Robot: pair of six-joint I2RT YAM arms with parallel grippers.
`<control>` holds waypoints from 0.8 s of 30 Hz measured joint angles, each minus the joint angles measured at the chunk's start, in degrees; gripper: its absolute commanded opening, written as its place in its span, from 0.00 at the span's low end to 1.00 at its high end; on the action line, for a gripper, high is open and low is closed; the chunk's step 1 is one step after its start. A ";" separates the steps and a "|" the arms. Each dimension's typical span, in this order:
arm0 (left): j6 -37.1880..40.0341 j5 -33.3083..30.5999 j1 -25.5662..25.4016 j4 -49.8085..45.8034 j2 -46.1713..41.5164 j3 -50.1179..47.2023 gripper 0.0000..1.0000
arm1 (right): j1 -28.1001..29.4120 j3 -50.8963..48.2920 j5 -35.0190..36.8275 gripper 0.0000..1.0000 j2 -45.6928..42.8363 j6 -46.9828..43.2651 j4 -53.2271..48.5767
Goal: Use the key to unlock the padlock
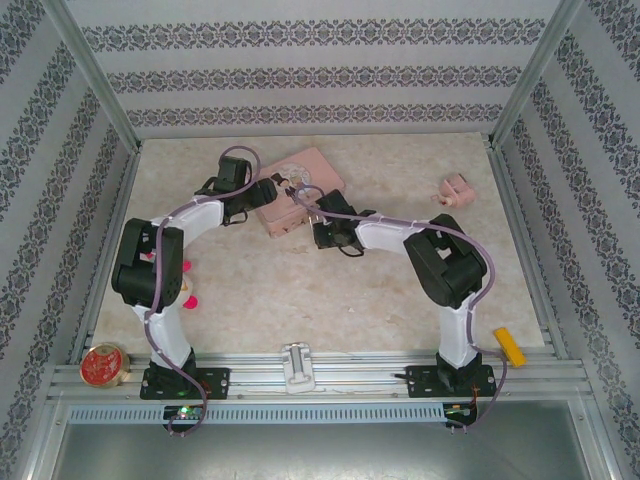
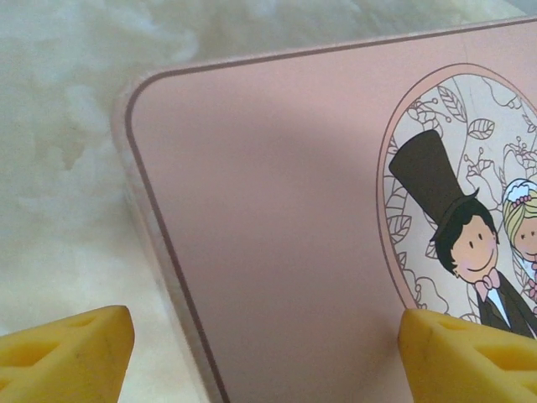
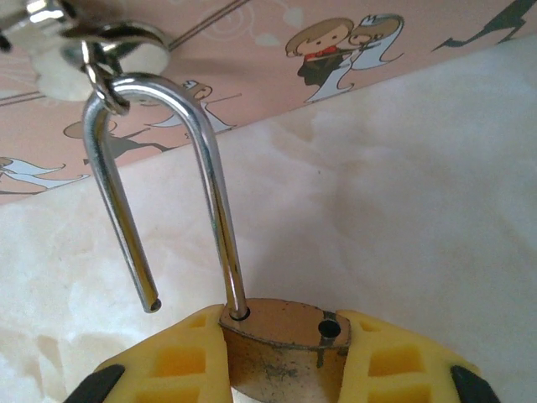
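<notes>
One shackle (image 3: 210, 168) leg stood clear of the padlock (image 3: 285, 340) body, its tip hanging free on the other side of the seated leg from the empty socket. The other leg sat in the brass. So the lock read as open, and the unlocking itself looked done.

Right gripper (image 3: 285, 369) was clamped on the brass body, a yellow finger (image 3: 176, 365) pressed on each side, lock upright above the table (image 3: 403, 210).

Shackle bend was hooked through a silvery ring fitting (image 3: 126, 38) at the edge of the pink tin (image 3: 252, 50), so the padlock was open but not off the tin.

Judgement: what was left, if anything, was slipping the free leg out of that fitting. The task sentence asked only for unlocking.

Left gripper (image 2: 264, 357) had its jaws spread wide and held nothing. One fingertip sat past the tin's rounded corner over the table, the other over the lid.

From above, both grippers met at the tin on the far half of the table.
</notes>
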 measured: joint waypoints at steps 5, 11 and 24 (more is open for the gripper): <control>0.46 -0.07 -0.44 0.63 -4.52 -2.38 0.88 | 0.50 -3.87 -1.18 0.00 -2.86 2.27 0.70; 1.51 -2.12 -3.98 0.46 -10.19 -4.17 0.99 | 1.64 -10.10 -2.56 0.00 -6.67 7.85 4.17; -0.72 -8.96 -10.14 -4.09 -12.66 -12.59 0.99 | 2.73 -17.07 -3.98 0.00 -10.08 19.96 12.04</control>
